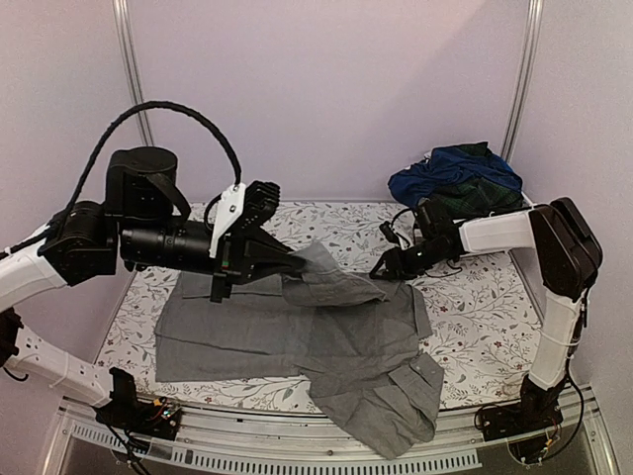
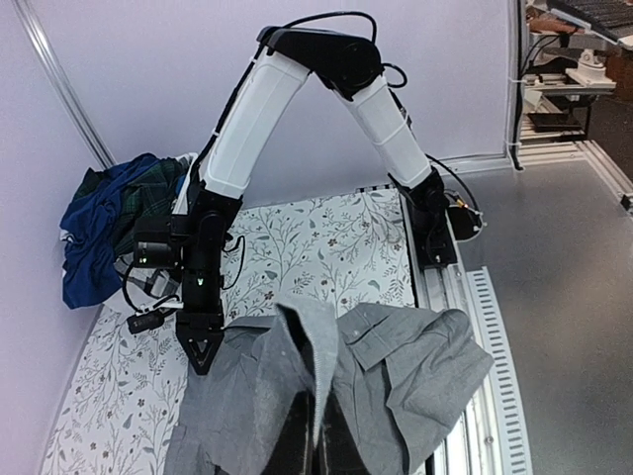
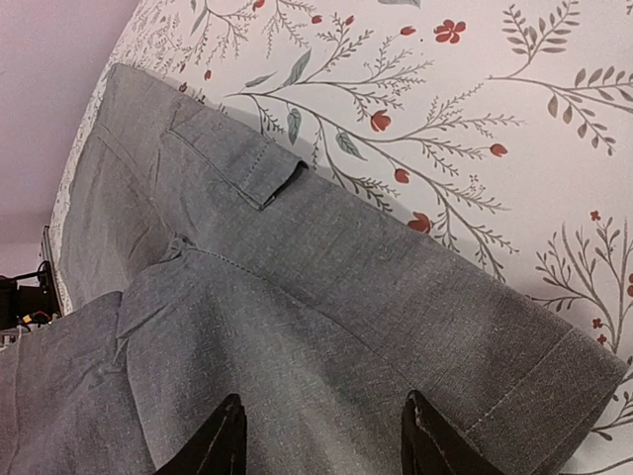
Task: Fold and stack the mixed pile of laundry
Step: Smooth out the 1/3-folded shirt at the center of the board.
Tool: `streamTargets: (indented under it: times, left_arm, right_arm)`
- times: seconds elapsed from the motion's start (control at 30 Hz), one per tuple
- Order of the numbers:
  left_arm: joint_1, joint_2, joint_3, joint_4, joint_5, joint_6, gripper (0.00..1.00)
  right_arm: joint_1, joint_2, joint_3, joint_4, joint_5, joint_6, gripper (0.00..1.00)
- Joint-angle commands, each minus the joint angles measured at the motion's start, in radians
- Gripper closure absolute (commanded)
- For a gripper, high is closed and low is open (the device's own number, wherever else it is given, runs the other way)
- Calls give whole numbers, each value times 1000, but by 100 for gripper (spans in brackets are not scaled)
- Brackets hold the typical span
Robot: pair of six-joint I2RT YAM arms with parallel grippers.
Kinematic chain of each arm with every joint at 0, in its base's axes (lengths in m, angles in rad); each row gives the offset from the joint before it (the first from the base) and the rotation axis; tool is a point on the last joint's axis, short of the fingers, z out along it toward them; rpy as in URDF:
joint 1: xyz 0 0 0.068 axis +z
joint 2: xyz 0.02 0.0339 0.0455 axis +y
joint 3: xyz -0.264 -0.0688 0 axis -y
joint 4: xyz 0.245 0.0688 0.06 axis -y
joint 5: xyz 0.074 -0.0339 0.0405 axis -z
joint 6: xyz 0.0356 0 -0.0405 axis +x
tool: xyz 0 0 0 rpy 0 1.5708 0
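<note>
Top external view shows the left gripper [image 1: 289, 263] clenched on a lifted fold of the grey shirt [image 1: 336, 346], which lies spread below it, and the right gripper [image 1: 389, 267] with fingers apart just above the cloth, so a hard pull may slip the fold out.

Overhead and close wrist views share, seemingly, the grey garment [image 1: 326, 336].
</note>
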Motion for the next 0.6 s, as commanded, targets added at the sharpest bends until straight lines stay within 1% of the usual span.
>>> streamTargets:
  times: [0.0, 0.1, 0.2, 0.37, 0.4, 0.5, 0.57]
  left_arm:
    - [-18, -71, 2, -50, -30, 31, 100]
    - [-19, -80, -23, -62, -41, 32, 100]
    - [-19, -72, -54, -57, -61, 25, 100]
    - [-19, -63, -140, 23, -67, 1, 100]
    - [-18, -59, -159, 45, -97, -9, 100]
    - [-8, -52, -223, 149, -254, -74, 100]
    - [36, -47, -245, 177, -369, -135, 100]
  right_arm:
    - [8, -75, 49, -25, -24, -14, 48]
    - [13, -69, 60, -35, -27, -23, 48]
    - [18, -26, 67, -53, -20, -33, 49]
    - [21, 40, 33, -59, 7, -36, 52]
    - [21, 50, 23, -61, 18, -37, 53]
    - [21, 59, -15, -61, 40, -41, 54]
    - [20, 57, -35, -64, 58, -42, 55]
